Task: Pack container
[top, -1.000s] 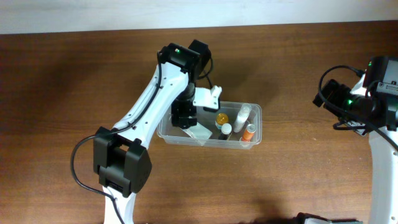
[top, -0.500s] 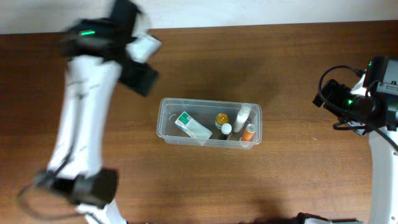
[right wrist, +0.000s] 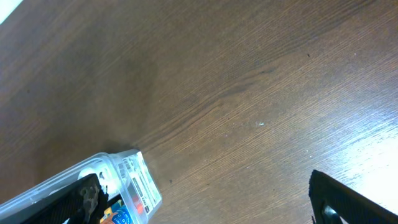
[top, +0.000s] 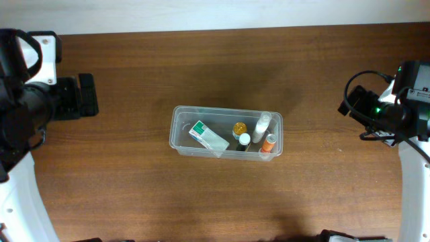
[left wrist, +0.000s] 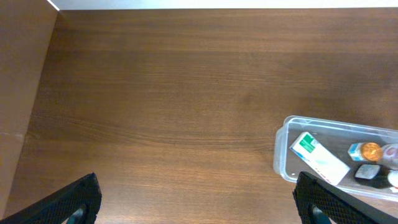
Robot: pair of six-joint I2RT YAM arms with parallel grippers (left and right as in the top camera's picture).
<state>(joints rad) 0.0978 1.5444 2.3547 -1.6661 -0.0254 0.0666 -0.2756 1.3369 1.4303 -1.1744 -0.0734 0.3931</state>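
The clear plastic container stands in the middle of the table. It holds a white-and-green box, an orange-capped bottle, a white bottle, an orange bottle and a white-capped dark bottle. My left gripper is far to the left of it, open and empty. In the left wrist view the gripper is wide open over bare wood, with the container at the right. My right gripper is open and empty to the right of it. In the right wrist view the gripper has the container's corner at lower left.
The brown wooden table runs to a pale wall at the back edge. The right arm's cables loop above its gripper.
My left arm has pulled back from the container, up and far to the left. The white-and-green box stays in the container. The right arm has not moved.
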